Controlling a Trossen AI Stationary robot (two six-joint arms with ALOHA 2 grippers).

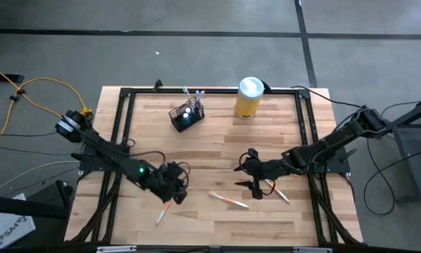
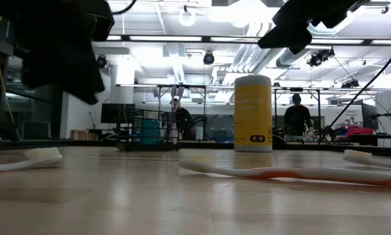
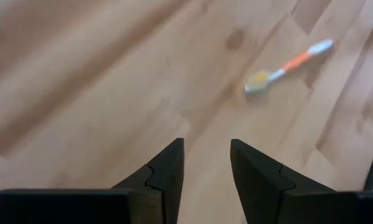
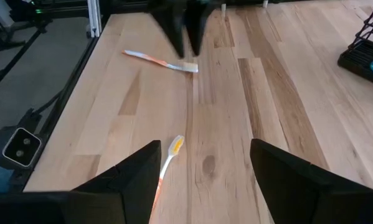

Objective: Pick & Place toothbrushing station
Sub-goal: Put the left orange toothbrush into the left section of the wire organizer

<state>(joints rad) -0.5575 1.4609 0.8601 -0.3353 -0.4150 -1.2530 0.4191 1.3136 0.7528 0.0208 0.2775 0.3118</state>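
Your left gripper (image 1: 173, 191) is hovering, fingers released, beside a toothbrush (image 1: 162, 211); descending off-line risks nudging it away.

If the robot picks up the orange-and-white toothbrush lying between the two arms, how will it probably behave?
The toothbrush looks thin and lies flat on the table, so it is probably light and may slide when pushed. Its handle appears narrow and smooth, so it could slip or pivot in the jaws if gripped off-centre. It seems fairly stiff.
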